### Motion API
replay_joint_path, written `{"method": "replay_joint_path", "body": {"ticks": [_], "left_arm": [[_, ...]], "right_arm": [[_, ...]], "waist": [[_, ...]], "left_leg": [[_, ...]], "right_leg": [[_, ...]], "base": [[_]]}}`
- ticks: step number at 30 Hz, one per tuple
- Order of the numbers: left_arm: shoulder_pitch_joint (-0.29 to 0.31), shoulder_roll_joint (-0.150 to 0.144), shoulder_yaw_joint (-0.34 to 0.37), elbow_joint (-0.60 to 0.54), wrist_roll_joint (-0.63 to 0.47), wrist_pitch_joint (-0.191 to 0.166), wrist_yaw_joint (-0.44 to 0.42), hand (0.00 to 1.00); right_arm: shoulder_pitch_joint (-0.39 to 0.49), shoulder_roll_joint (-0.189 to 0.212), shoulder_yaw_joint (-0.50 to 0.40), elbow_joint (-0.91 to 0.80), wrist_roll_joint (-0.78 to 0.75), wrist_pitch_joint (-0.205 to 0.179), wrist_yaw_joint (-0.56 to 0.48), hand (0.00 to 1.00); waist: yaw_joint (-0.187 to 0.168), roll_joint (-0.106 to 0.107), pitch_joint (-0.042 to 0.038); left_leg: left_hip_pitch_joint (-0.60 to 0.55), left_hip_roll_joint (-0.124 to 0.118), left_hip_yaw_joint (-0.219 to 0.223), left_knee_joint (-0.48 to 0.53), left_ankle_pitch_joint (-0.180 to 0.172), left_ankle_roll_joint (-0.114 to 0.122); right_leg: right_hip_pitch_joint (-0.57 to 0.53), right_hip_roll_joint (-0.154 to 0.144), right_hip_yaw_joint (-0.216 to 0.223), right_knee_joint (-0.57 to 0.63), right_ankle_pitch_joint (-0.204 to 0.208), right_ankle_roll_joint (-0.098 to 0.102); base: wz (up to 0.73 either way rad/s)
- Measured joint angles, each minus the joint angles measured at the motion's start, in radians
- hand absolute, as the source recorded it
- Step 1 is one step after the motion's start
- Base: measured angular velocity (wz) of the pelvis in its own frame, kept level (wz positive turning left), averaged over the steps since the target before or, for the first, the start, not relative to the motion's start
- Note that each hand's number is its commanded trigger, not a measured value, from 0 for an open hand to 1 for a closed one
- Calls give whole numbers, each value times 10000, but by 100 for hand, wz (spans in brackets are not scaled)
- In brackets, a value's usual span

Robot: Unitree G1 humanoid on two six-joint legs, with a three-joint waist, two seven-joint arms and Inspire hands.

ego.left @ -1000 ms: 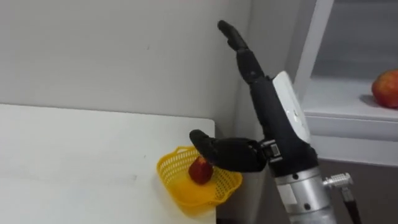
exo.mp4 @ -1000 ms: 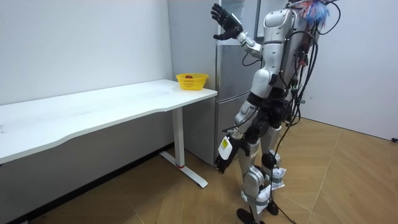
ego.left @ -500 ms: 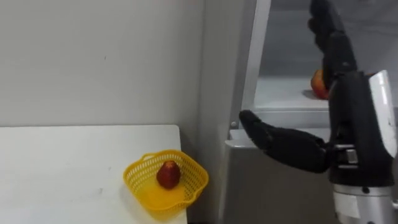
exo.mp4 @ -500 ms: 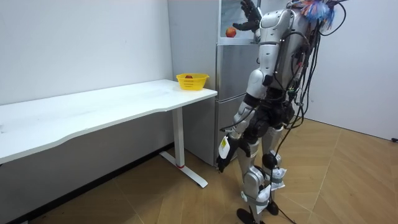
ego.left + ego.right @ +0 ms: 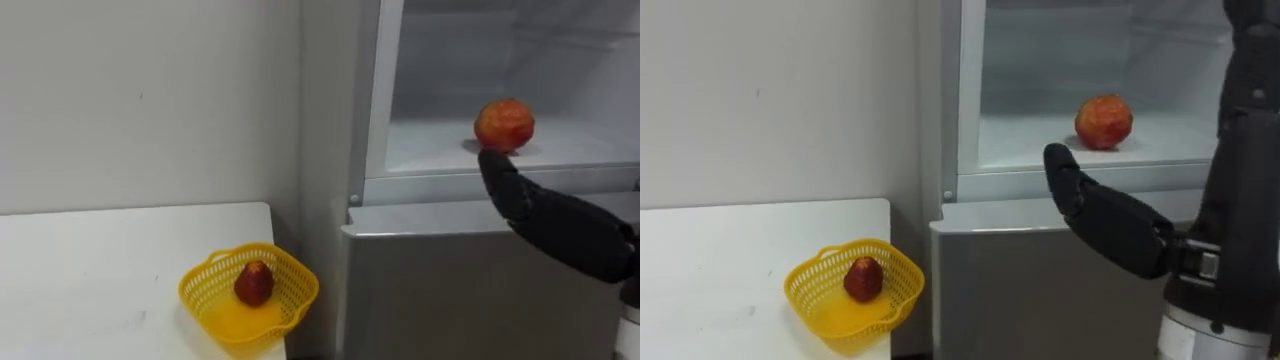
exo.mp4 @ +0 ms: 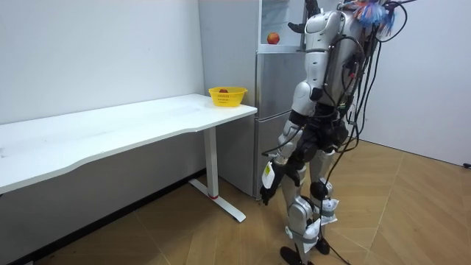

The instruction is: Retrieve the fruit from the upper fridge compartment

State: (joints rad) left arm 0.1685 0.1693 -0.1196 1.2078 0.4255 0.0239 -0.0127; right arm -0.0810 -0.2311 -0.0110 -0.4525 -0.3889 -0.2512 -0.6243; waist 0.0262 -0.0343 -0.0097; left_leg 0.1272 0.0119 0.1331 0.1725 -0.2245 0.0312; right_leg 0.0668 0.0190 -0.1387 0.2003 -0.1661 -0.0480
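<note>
Apple (image 5: 1103, 121) on upper shelf (image 5: 1030, 145) of open fridge (image 5: 1040, 280), near front edge. Right hand (image 5: 1240, 190) raised before compartment, fingers straight up, thumb stretched toward apple; holds nothing. Apple beyond thumb tip, left of palm, not touched. Left hand (image 6: 263, 193) hangs by thigh. Basket (image 5: 805, 292) with red fruit (image 5: 863, 278) on table (image 5: 720, 260).

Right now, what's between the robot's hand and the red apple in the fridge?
Just bare white shelf. In the right eye view, the right hand is up in front of the apple, with nothing else between them.
</note>
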Motion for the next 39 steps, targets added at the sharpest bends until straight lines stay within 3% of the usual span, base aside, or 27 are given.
{"method": "replay_joint_path", "body": {"ticks": [7, 10, 12, 13, 17, 21, 27, 34, 39], "left_arm": [[20, 1, -3, -28, -17, 0, 18, 0], [-7, 55, -14, -110, -16, -1, 22, 0], [-42, 158, -6, -97, -12, -1, 19, 0], [-57, 173, -2, -93, -12, -1, 8, 0], [-14, 282, 83, -115, 14, 0, -204, 0], [-55, 479, 73, -145, 2, 1, -241, 0], [4, 494, 189, -397, 46, 60, -379, 0], [1, 496, 343, -429, 51, 189, -774, 0], [87, 532, 1187, -681, 84, 200, -1175, 0]], "right_arm": [[32, -66, -152, 461, 385, -7, -499, 0], [7, -149, -212, 997, 851, -109, -505, 0], [-186, -255, -381, 1733, 1358, 26, -377, 0], [-259, -294, -491, 1887, 1481, 65, -339, 0], [-887, -904, -1250, 2705, 1933, 219, -275, 0], [-1561, -1390, -1274, 3720, 2549, 233, -265, 0], [-2265, -1683, -1274, 5276, 3202, 584, 53, 0], [-3369, -2019, -1257, 6618, 3691, 796, 478, 0], [-3763, -2492, -1264, 6849, 3881, 997, 1065, 0]], "waist": [[-30, -92, 21], [-108, -183, 35], [-220, -321, 84], [-222, -375, 72], [-191, -463, 69], [-150, -605, 204], [97, -739, 144], [171, -765, 128], [358, -789, 125]], "left_leg": [[6, -3, -13, -11, 0, 0], [-9, -9, -119, 24, 0, 0], [-24, -49, -301, 96, -2, 0], [-29, -58, -309, 97, -3, 0], [-103, -71, -421, 123, -3, 4], [-118, -57, -460, 148, 1, -2], [-114, -76, -529, 151, 0, 0], [-211, -108, -826, 231, 2, 2], [-320, -137, -1004, 323, 3, 0]], "right_leg": [[31, 0, -9, -47, -3, 4], [90, -11, -46, -107, -2, 3], [139, -23, -151, -128, -13, 9], [139, -23, -168, -129, -14, 11], [155, -65, -328, -145, -18, 18], [164, -70, -384, -132, -42, -12], [192, -96, -433, -141, -61, 1], [235, -139, -676, -143, -84, 7], [204, -170, -837, -167, -97, 6]], "base": [[0], [9], [18], [9], [9], [3], [3], [12], [9]]}}
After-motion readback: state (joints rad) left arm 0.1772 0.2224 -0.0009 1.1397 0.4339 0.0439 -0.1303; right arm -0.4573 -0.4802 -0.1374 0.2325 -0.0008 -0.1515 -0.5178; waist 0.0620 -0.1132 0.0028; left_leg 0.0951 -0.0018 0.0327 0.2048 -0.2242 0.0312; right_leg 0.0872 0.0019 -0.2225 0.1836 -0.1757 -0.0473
